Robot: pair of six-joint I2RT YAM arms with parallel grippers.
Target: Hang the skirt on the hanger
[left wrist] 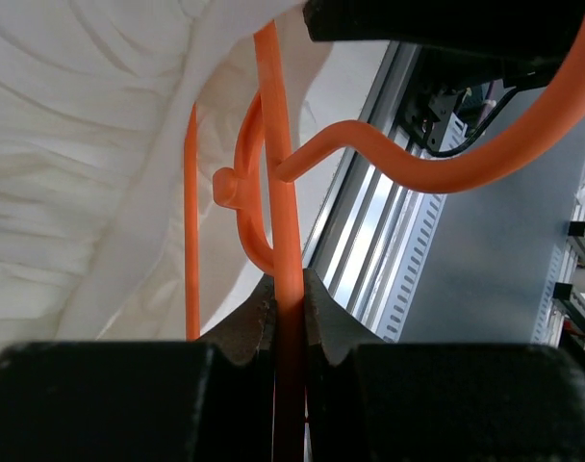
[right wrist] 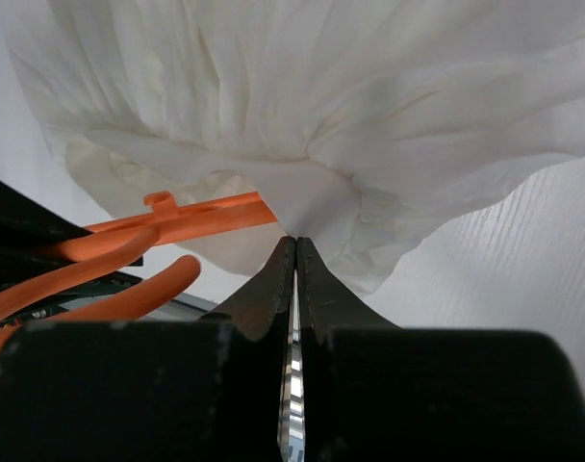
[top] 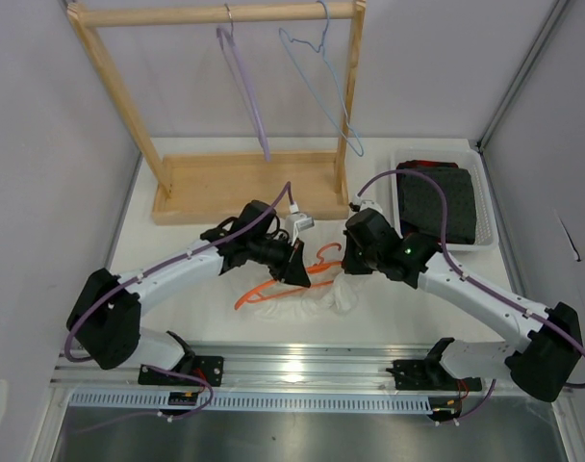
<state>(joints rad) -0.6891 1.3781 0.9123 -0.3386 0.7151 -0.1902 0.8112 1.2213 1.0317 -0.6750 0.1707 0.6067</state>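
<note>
We see the left end effector pinching a straight bar of the thin, bright orange plastic hanger, with its dark pads pressed on either side of the bar. The hanger's curved hook sweeps off to the right. The small white skirt, of thin creased fabric, drapes over the hanger's right part. The right end effector is pressed together on a gathered fold of that skirt, and the cloth fans out from its tips in soft pleats. The two meet over the middle of the white table, with the skirt and hanger between them.

Beyond them stands a pale wooden rack carrying a lilac plastic hanger and a pale blue wire hanger. To the right, a white tray holds a dark grey folded cloth. A purple cable from the right arm arcs over the tray.
</note>
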